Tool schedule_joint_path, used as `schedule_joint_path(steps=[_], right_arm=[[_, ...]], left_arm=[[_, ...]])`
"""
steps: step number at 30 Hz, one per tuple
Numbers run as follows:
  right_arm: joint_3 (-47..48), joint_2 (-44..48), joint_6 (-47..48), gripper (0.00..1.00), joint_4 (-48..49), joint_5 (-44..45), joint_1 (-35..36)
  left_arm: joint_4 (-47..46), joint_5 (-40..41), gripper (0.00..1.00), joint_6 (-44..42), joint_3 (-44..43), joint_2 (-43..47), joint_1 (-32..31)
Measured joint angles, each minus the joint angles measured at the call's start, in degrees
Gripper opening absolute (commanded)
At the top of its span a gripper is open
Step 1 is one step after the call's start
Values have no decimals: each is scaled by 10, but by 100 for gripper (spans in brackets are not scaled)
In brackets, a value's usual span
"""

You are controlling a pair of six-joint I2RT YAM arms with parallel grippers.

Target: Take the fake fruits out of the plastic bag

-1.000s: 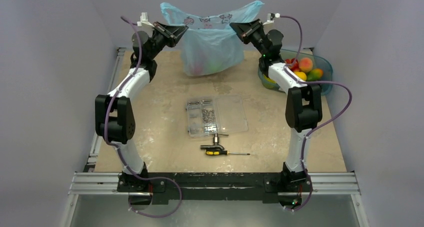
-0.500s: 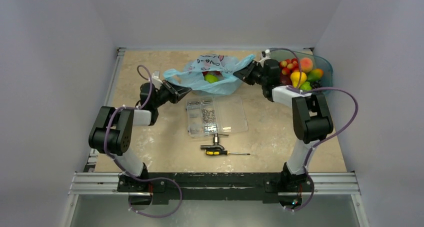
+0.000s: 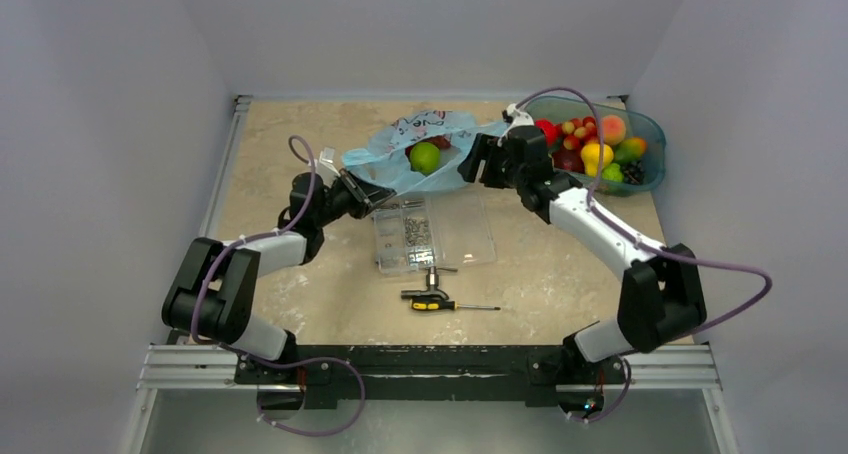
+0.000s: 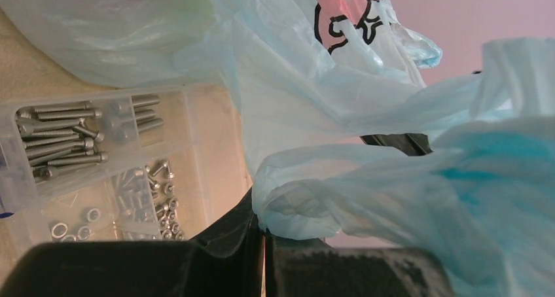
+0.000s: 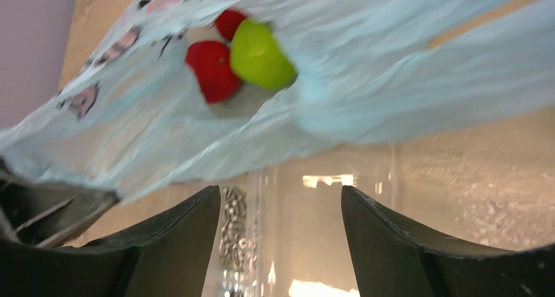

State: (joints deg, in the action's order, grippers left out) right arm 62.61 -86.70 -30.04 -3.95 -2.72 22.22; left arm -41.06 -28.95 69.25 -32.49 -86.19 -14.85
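Blue plastic bag (image 3: 400, 134) slumps on the surface (image 3: 300, 134), edge clenched in my left tool (image 4: 265, 241). Right tool (image 5: 281, 199) hangs released, empty; green apple (image 5: 260, 56) and red fruits (image 5: 213, 71) sit just ahead in the bag's mouth. I'd go straight in, apple first.

One plastic bag (image 3: 392, 156) lies between the left claw (image 3: 383, 192) and right claw (image 3: 468, 164). Just ahead of the right claw: one green apple (image 3: 425, 157), two red fruits (image 5: 211, 71). Also one screw box (image 3: 435, 232), one screwdriver (image 3: 445, 304), one teal tub (image 3: 648, 139).
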Motion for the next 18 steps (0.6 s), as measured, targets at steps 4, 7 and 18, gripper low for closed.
schedule_joint_path(steps=[4,7,18], right_arm=[[-28,78,21,69,-32,-1,47],[-39,116,32,64,-20,-18,67],[-10,-92,16,26,189,-49,70]], left_arm=[[26,9,0,-20,2,10,-10],[33,12,0,-28,2,11,-15],[52,21,0,-29,2,-11,-23]])
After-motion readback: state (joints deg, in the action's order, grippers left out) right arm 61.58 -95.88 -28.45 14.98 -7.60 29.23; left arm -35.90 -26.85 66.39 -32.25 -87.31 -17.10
